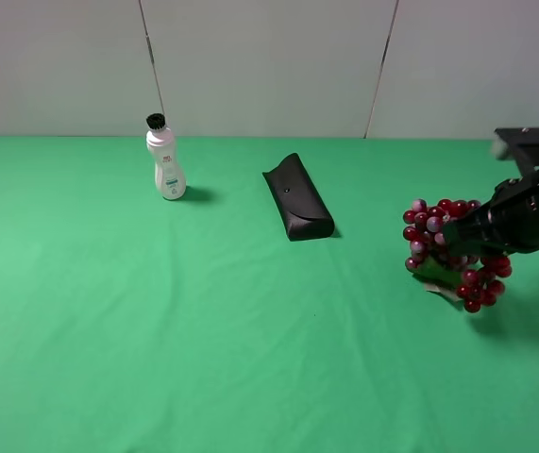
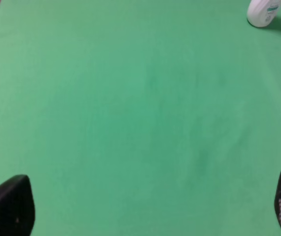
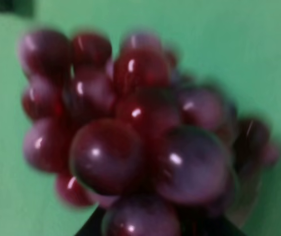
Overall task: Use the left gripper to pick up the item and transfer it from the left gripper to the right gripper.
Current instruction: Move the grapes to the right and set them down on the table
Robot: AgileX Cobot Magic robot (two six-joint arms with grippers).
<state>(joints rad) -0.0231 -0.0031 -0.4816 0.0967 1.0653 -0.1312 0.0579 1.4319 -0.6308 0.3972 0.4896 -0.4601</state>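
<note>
grape bunch [image 1: 453, 253]: we find it clamped in the right gripper [image 1: 458, 241], lifted at the table's [image 1: 250, 359] right side. left gripper [image 2: 150, 206]: fingers spread, holding nothing. we judge the transfer done; nothing left.

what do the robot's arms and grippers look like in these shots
Only the right arm shows in the high view: a glossy black, tube-like cylinder with a black bracket and a pale grey part above it. The right gripper is visible. Of the left gripper, the left wrist view shows only two matte black, rounded fingertips at the frame corners. No cables are visible, only small markings.
</note>
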